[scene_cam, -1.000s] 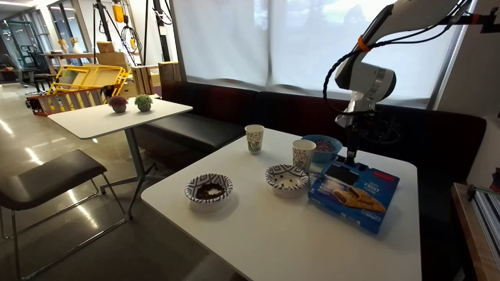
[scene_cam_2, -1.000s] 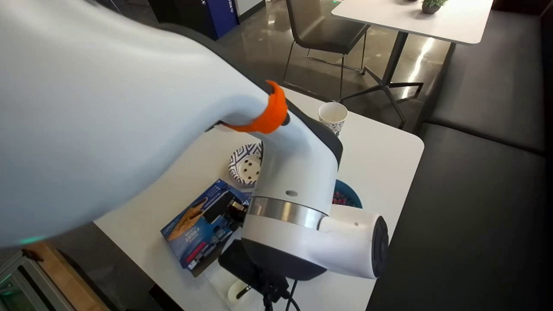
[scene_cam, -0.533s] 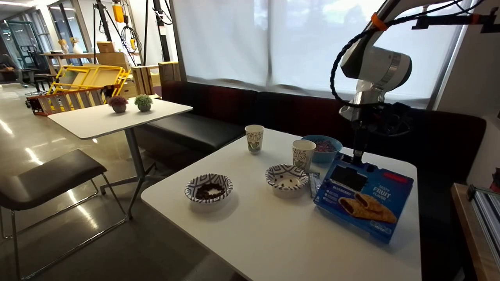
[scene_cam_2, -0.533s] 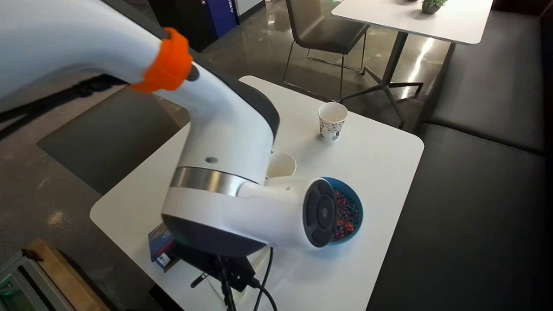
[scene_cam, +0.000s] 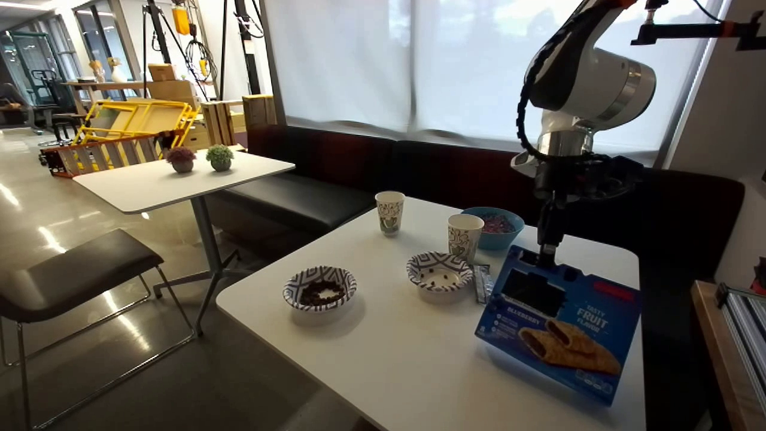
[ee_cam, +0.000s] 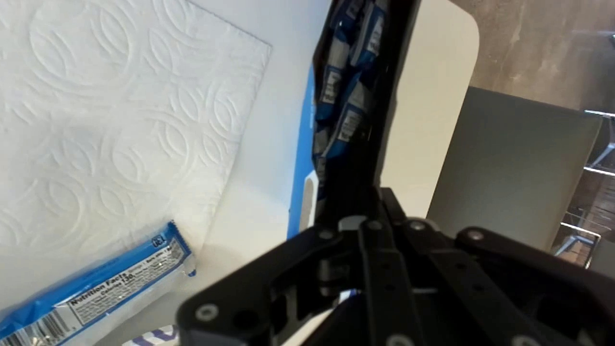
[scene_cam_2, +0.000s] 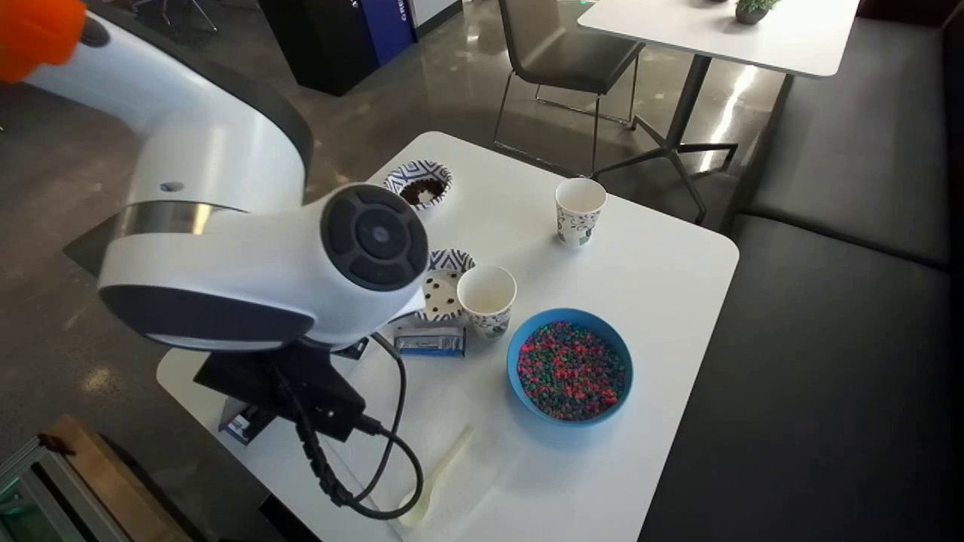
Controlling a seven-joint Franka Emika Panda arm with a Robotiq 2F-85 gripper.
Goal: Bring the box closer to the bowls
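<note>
Wrist view shows the pincer point(ee_cam: 385, 204) pressed together on one wall of the box point(scene_cam: 561, 323), which is tilted near the sparsely filled bowl point(scene_cam: 440, 261); whether the box touches the tabletop point(scene_cam: 383, 353) is unclear. Held by that thin edge, it might slip or swing, spilling its wrapped bars point(ee_cam: 350, 122). A loose bar point(scene_cam_2: 431, 341) lies in the way, just beside this bowl; a cup point(scene_cam_2: 487, 297) crowds it too.

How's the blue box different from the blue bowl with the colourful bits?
The blue box is flat with straight edges, while the blue bowl is round. The gripper holds the blue box tilted; the blue bowl stands on the table. Wrapped packets show inside the blue box, but tiny colourful bits lie in the blue bowl. Both are blue, and both have things inside.
</note>
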